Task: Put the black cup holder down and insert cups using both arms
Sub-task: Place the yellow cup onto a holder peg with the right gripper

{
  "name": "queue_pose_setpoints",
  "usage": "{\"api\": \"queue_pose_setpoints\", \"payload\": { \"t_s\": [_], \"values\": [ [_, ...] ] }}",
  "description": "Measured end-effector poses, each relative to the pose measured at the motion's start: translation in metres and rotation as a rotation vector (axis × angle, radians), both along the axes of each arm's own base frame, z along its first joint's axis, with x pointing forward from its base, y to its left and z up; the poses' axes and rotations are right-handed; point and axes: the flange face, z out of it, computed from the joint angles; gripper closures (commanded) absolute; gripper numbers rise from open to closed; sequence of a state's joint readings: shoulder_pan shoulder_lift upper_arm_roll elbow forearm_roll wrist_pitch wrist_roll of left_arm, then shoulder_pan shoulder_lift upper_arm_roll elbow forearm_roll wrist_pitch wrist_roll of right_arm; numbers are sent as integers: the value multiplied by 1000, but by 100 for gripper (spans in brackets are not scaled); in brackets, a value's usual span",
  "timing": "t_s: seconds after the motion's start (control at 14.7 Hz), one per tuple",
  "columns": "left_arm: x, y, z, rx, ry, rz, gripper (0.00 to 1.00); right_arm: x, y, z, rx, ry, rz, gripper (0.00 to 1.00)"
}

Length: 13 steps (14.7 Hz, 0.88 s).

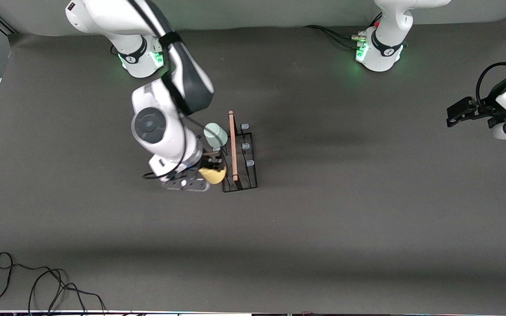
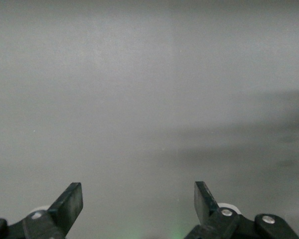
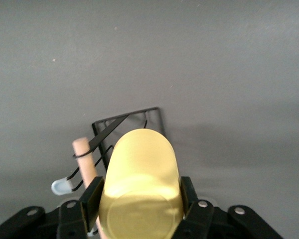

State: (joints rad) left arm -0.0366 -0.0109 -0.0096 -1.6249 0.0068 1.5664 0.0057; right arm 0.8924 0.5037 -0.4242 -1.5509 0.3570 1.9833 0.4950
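**A:** Right, where does the yellow cup (image 3: 139, 184) sit at this moment?

**B:** It sits clamped in the right end effector (image 1: 212, 169), one finger on each side of the cup's wall. It hangs over the desk (image 1: 345, 228) just beside the black cup holder (image 1: 240, 158), at the holder's end nearer the front camera.

**A:** How do you expect it to handle?

**B:** Light and smooth, I judge, a thin plastic tumbler. The wall probably flexes under a hard squeeze and may slip under a weak one. A hold across the body, as now, looks sensible.

**A:** And the holder?

**B:** It stands on the desk near the middle, a stiff wire rack with a wooden rod handle (image 1: 233, 147) along its top. It looks light enough to slide if a cup bumps it.

**A:** What surrounds it?

**B:** A mint green cup (image 1: 215, 134) already sits on the rack, on the right arm's side. Three pale-tipped pegs (image 1: 245, 145) stay bare on the side toward the left arm. No blue cup shows anywhere.

**A:** Anything in the way?

**B:** The handle and the mint cup crowd the yellow cup's path.

**A:** The left arm?

**B:** It waits. The left end effector (image 1: 459, 113) hangs over the left arm's end of the desk, fingers apart, holding nothing.
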Motion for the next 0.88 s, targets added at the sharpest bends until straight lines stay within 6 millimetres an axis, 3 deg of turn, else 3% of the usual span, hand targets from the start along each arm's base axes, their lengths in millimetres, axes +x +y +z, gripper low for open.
{"api": "queue_pose_setpoints", "payload": {
  "t_s": [0.27, 0.34, 0.48, 0.61, 0.88],
  "values": [
    [0, 0, 0, 0, 0, 0, 0, 2, -4, -12, -17, 14, -10, 73],
    [0, 0, 0, 0, 0, -1, 0, 1, -4, -15, -20, 16, -9, 59],
    [0, 0, 0, 0, 0, -1, 0, -1, 1, -20, -26, 22, -2, 19],
    [0, -1, 0, 0, 0, -1, 0, -2, 2, -27, -34, 28, -1, 10],
    [0, -1, 0, 0, -1, -2, 0, 9, -15, -26, -44, 21, -29, 3]
  ]
}}
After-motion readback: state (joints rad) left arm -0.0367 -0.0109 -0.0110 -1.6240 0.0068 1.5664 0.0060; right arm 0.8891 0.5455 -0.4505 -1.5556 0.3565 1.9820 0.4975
